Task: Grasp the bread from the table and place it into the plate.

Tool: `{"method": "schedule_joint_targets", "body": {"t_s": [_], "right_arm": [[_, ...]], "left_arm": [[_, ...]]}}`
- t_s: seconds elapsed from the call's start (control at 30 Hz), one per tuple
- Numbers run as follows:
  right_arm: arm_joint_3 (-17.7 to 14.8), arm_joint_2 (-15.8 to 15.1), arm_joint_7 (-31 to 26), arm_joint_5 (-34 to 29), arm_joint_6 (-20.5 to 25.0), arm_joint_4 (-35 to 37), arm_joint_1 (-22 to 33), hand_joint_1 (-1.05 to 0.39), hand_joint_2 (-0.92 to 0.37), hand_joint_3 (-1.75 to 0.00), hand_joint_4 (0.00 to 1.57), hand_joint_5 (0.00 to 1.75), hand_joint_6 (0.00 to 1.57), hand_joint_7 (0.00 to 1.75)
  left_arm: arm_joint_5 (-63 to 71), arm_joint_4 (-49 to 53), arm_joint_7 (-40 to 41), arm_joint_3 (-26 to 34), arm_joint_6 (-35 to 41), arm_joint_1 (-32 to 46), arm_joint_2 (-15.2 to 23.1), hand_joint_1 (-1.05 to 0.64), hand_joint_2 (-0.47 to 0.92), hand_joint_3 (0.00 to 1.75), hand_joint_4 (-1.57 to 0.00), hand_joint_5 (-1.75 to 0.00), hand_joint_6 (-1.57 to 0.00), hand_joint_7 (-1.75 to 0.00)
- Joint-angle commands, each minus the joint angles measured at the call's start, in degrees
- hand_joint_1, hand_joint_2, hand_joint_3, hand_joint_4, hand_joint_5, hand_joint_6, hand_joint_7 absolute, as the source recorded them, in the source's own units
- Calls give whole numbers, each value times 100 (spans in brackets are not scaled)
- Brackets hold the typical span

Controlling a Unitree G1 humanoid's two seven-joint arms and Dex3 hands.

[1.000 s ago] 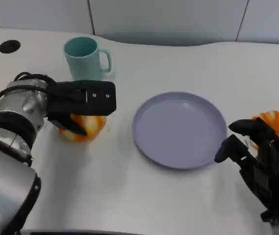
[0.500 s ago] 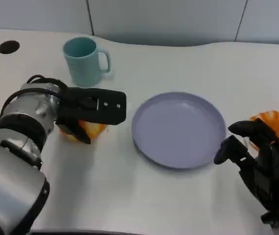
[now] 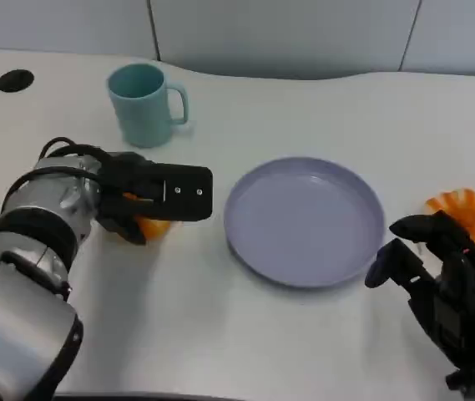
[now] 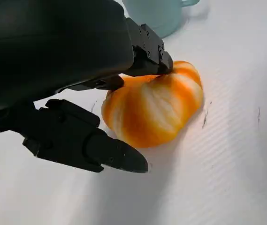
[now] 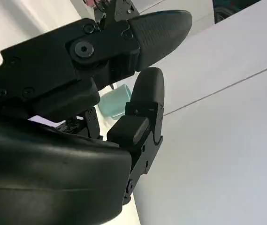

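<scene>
Our left hand [image 3: 149,194] sits over the bread [image 3: 147,224], an orange-and-white bun on the table [image 3: 220,342] to the left of the plate [image 3: 305,219]. From the left wrist view, the fingers [image 4: 148,51] touch the top of the bread [image 4: 152,110] while the thumb lies just beside it on the near side, so we judge the hand to be still open around the bread, not yet closing. The bread looks to be resting on the table, not lifted. We read the grasp as under way, with the closing of the hand, the lift, the carry to the right and the release into the plate all left to do; the plate holds nothing. Our right hand [image 3: 442,288] hovers near the plate's right edge with its fingers closed, holding nothing. Beyond it lies a second orange bread [image 3: 468,210], and a teal mug [image 3: 144,102] stands behind our left hand.
</scene>
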Motion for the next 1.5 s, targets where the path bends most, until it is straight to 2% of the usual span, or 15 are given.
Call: {"method": "schedule_joint_targets", "body": {"t_s": [0.03,0.13,0.3,0.43,0.53,0.63,0.77,0.97,1.13,1.23,1.43,1.5], "right_arm": [[-42,-53,99,72,-81,-61,60,-55,-92,-13,61,168,81,82],[-46,-5,39,61,-73,-93,77,-56,-92,-12,61,167,82,81],[-49,5,31,55,-73,-97,77,-57,-92,-11,62,167,82,80],[-91,-113,79,47,-39,-69,36,-56,-92,-13,61,169,82,82],[-114,-123,72,75,-18,-61,27,-55,-92,-12,61,169,83,82],[-107,-122,48,57,-25,-44,24,-55,-92,-12,61,169,83,82],[-67,-135,-47,2,41,-146,80,-57,-92,-12,61,168,82,82],[-109,-94,-57,57,17,-61,10,-56,-92,-12,60,168,81,82],[-110,-92,-60,61,15,-59,7,-56,-92,-12,61,168,81,82],[-123,-150,-45,18,-8,56,-106,-56,-92,-13,60,170,81,83],[-132,-181,-28,11,-16,96,-135,-57,-92,-12,59,171,82,83],[-120,-184,-32,6,-4,41,-91,-57,-92,-13,59,173,82,83]], "left_arm": [[-15,6,-9,17,34,135,-16,-27,89,0,-54,-5,-52,-1],[-14,4,32,24,-15,145,0,-22,88,0,-62,-8,-55,-2],[-11,7,38,28,-24,145,3,-21,87,0,-64,-7,-56,-2],[89,1,741,-35,36,287,-11,-9,91,4,-78,-12,-88,-14],[83,14,759,-40,42,284,28,-8,92,5,-86,-16,-95,-15],[53,9,756,-5,-18,277,89,-8,92,4,-91,-18,-99,-14],[16,-8,704,40,-65,180,149,-8,91,2,-86,-14,-101,-13],[-37,-13,565,114,-60,-10,218,-11,83,0,-92,-15,-109,-13],[-38,-14,554,122,-62,-17,223,-11,82,0,-93,-13,-110,-12],[-44,-20,532,142,-42,-122,244,-14,83,0,-83,-7,-110,-10],[-16,-21,502,145,9,-123,225,-15,84,0,-94,-9,-107,-6],[-51,-27,525,181,16,-87,224,-16,85,0,-89,-6,-104,-4]]}}
